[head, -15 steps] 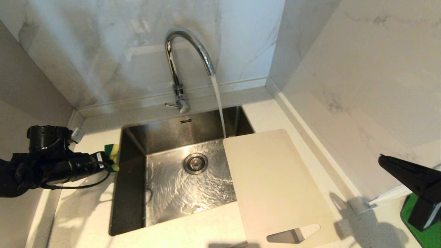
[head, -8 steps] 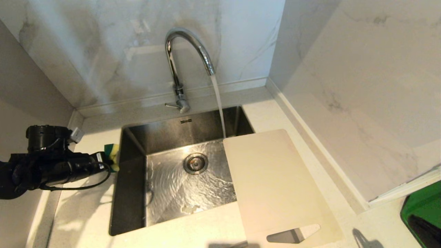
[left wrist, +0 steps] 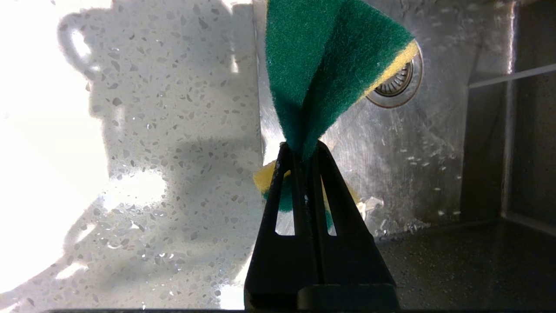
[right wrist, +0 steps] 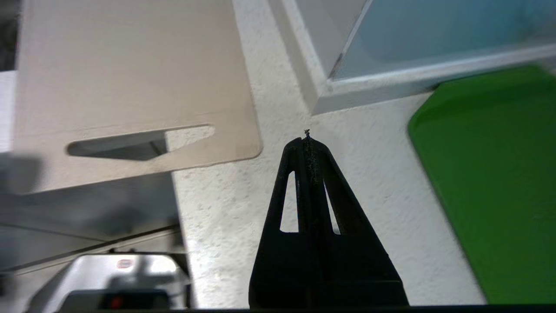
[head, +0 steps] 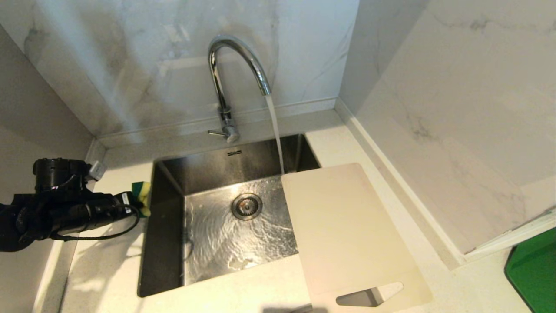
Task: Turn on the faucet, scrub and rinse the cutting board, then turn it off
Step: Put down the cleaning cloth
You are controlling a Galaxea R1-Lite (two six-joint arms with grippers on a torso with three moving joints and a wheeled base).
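The steel sink basin (head: 173,243) lies just beyond the left gripper (left wrist: 304,150), water running from the tall chrome gooseneck faucet (head: 236,56). The pale cream plastic cutting board (right wrist: 130,78) bridges the sink's right edge, near the right gripper (right wrist: 307,138), whose fingers are pressed together, empty. Left pinches a folded green-and-yellow scrub sponge (left wrist: 325,65).

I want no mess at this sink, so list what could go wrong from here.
1. The cutting board lies half over the sink and half on the counter, unheld; pressing on its overhanging part may tip it in.
2. Water runs from the faucet close by the board's far corner, so a nudge could send splash onto the counter.
3. The left gripper pinches the sponge across its middle; scrubbing may pull it free.
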